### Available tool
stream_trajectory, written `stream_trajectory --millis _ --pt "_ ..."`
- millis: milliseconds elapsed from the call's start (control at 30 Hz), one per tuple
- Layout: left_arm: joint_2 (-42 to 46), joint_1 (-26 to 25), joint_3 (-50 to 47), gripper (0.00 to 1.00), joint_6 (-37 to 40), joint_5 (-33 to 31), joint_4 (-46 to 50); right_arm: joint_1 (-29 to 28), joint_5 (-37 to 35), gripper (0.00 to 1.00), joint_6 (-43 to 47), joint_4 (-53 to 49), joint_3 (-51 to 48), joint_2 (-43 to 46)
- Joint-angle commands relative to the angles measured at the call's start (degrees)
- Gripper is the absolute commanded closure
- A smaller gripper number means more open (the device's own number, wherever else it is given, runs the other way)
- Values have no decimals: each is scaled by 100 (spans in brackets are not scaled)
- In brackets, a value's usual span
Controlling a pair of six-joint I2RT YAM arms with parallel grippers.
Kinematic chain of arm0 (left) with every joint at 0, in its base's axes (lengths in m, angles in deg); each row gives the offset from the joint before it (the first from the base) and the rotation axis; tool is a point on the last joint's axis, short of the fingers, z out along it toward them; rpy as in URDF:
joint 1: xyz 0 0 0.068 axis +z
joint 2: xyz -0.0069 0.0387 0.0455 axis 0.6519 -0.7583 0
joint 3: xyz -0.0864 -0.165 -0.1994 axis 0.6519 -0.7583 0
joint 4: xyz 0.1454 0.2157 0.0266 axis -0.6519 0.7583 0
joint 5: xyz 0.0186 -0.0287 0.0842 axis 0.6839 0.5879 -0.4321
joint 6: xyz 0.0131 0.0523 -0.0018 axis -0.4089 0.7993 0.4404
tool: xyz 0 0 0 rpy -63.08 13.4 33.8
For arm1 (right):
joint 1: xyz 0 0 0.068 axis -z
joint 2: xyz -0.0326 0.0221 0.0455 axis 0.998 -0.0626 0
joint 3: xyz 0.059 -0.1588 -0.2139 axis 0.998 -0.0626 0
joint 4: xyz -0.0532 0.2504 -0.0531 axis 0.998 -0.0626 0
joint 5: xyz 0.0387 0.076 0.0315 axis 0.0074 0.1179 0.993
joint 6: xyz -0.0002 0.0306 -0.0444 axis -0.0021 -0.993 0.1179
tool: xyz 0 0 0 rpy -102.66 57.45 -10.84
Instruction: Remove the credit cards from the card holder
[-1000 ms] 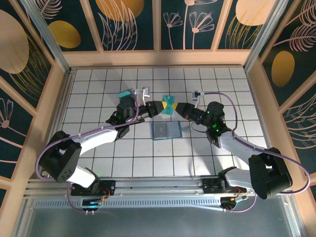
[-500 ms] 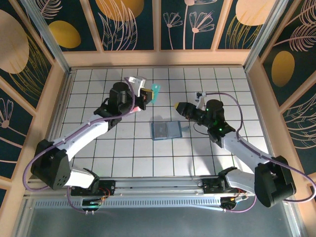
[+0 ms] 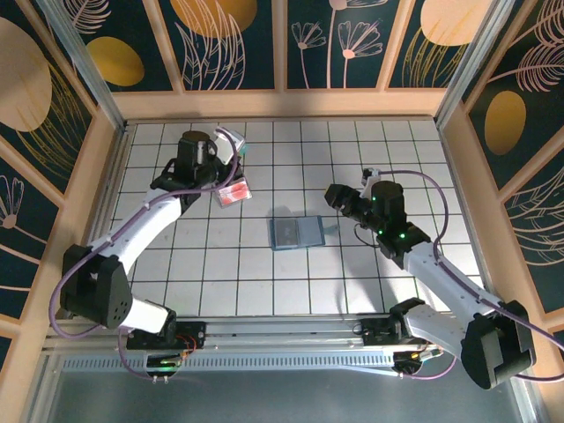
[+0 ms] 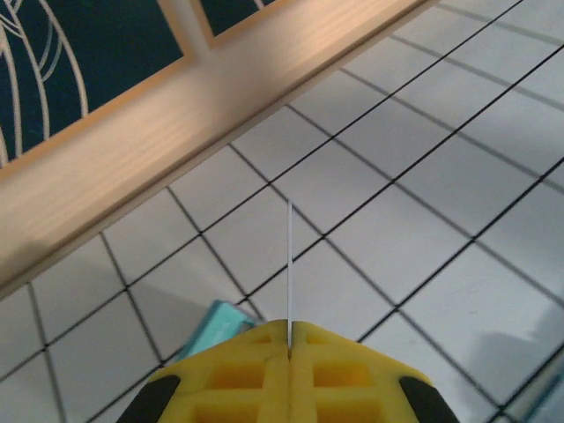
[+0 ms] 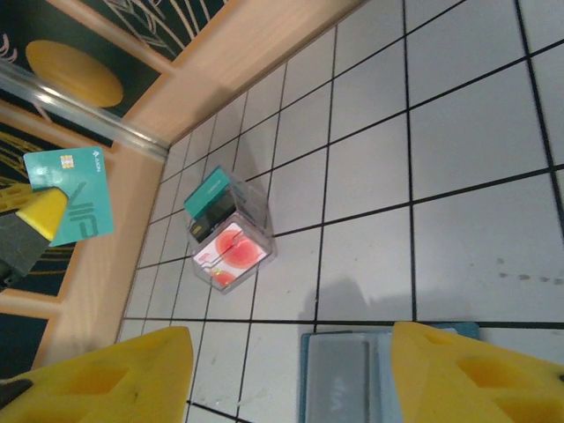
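Note:
The card holder (image 3: 295, 233) lies open and flat mid-floor, pale blue-grey inside; in the right wrist view the card holder (image 5: 352, 381) shows a grey lettered rectangle under a clear pocket. My left gripper (image 3: 231, 141) is raised at the back left, shut on a teal credit card (image 3: 241, 147). That card is a thin edge-on line (image 4: 289, 260) above the closed left gripper (image 4: 289, 330), and a flat teal card (image 5: 75, 204) in the right wrist view. My right gripper (image 3: 339, 196) hangs open right of the holder, nothing between its fingers (image 5: 291, 344).
A small clear box (image 3: 233, 192) stands on the floor below the left gripper, with a red-pink card (image 5: 231, 251), a black one and a teal one (image 5: 208, 189) in it. Wooden walls (image 3: 282, 104) ring the tiled floor.
Both grippers met at the teal card above the holder. The right one let go, opened and drew back right. The left arm swung to the back left with the card.

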Motion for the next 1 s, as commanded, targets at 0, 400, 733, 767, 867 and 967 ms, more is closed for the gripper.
stream_trajectory --millis 0,400,733,767,867,967 --pt "-267 171 361 100 868 136 358 1 -389 35 75 -206 167 168" --pt "-1367 523 1131 100 1925 140 1127 -1 -720 22 75 -389 197 206" --pt "-2144 737 1601 100 2496 163 1546 1 -899 14 -2 -529 241 184" --pt "-2180 761 1624 100 2537 163 1557 -5 -928 13 -13 -549 241 190" --pt "-2273 825 1682 100 2590 163 1561 0 -1003 9 -39 -597 250 214" --pt "-2365 859 1744 100 2667 158 1600 -4 -1043 8 -45 -615 276 224"
